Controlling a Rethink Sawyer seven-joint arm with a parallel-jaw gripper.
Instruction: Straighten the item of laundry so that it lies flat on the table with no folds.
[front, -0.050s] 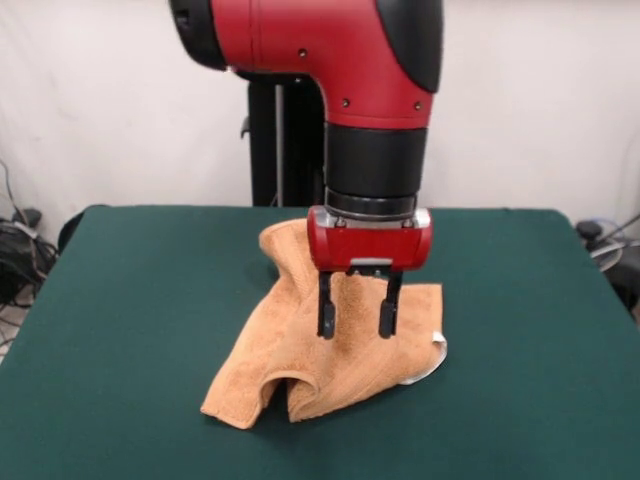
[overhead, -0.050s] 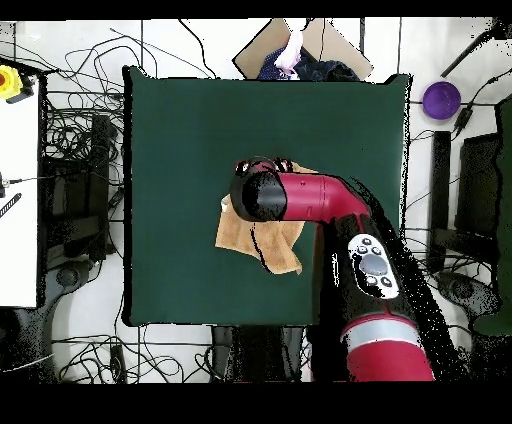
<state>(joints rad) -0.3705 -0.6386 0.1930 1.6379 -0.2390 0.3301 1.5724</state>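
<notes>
The item of laundry (front, -0.050s: 340, 350) is an orange-tan towel lying crumpled near the middle of the table (front, -0.050s: 130, 330), with raised folds and a curled front edge. A bit of white shows at its right corner. In the overhead view the towel (overhead, -0.050s: 240, 235) is partly hidden under the red arm. My gripper (front, -0.050s: 353, 325) hangs straight down over the towel's middle, its two black fingers (front, -0.050s: 325, 310) spread apart with nothing between them. I cannot tell whether the tips touch the cloth.
The dark green table (overhead, -0.050s: 180, 150) extends well beyond the towel on all sides. Cables (overhead, -0.050s: 75, 150) lie off its edges, a cardboard box (overhead, -0.050s: 300, 45) stands past one end, and a purple round thing (overhead, -0.050s: 441, 99) sits beside one corner.
</notes>
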